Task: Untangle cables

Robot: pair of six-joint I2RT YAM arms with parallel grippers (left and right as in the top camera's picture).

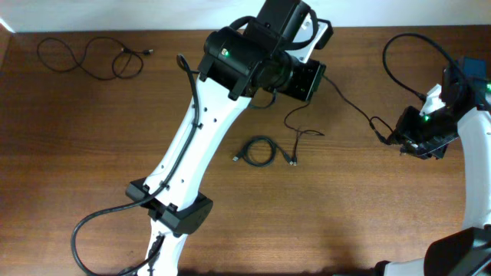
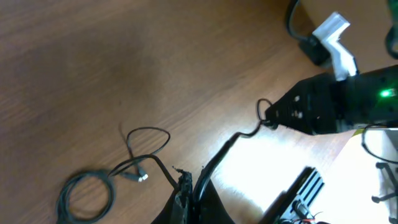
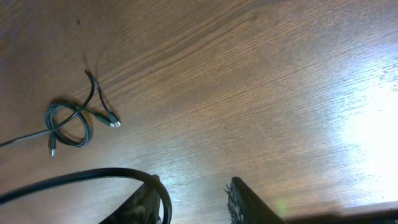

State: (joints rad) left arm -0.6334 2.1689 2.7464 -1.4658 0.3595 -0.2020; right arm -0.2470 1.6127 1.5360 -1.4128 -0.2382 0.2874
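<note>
One thin black cable (image 1: 349, 103) runs from my left gripper (image 1: 318, 80) across to my right gripper (image 1: 390, 138). In the left wrist view the left gripper (image 2: 189, 186) is shut on this cable (image 2: 239, 137). In the right wrist view the right gripper (image 3: 194, 194) stands open, and the cable (image 3: 93, 175) rests against its left finger (image 3: 148, 200), ungripped. A small coil of cable (image 1: 258, 150) with loose plug ends lies on the table between the arms; it also shows as the coil (image 2: 84, 196) and the coil (image 3: 65, 121). Another cable (image 1: 84, 57) lies spread out at the far left.
The brown wooden table (image 1: 92, 169) carries everything. My left arm (image 1: 196, 146) slants from the front edge up to the back centre, passing left of the coil. The right arm (image 1: 476, 153) stands along the right edge.
</note>
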